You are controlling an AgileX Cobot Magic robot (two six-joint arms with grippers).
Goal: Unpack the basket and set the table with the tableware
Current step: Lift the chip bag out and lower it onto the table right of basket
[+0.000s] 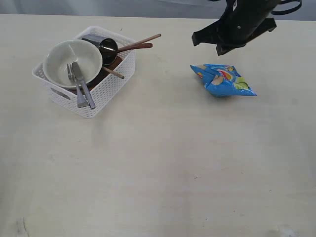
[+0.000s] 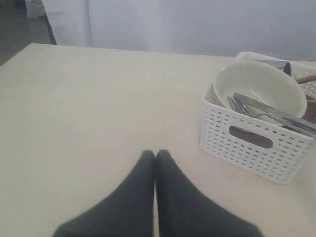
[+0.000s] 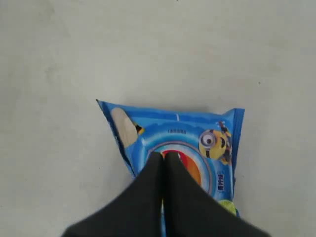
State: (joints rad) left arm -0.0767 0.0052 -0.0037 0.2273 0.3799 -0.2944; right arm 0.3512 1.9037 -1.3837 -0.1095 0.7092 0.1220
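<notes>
On pale smooth desk (image 1: 158, 173), far left: white woven-look plastic basket (image 1: 111, 89) holds round cream bowl (image 1: 61, 59), steel knife and fork (image 1: 81, 89), steel cup (image 1: 107, 48), wooden spoon (image 1: 136, 47). Crinkled blue chip bag (image 1: 224, 79) well apart, right; left jaws together, right jaws together above chip bag.

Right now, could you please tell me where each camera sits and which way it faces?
Exterior: high above the table, looking down on basket and bag; right arm shows.
Left wrist: low over the table, facing the basket; shut left tool shows.
Right wrist: above the bag, looking down; shut right tool shows.
Shared: exterior and left wrist both see the basket; exterior and right wrist, the bag.
</notes>
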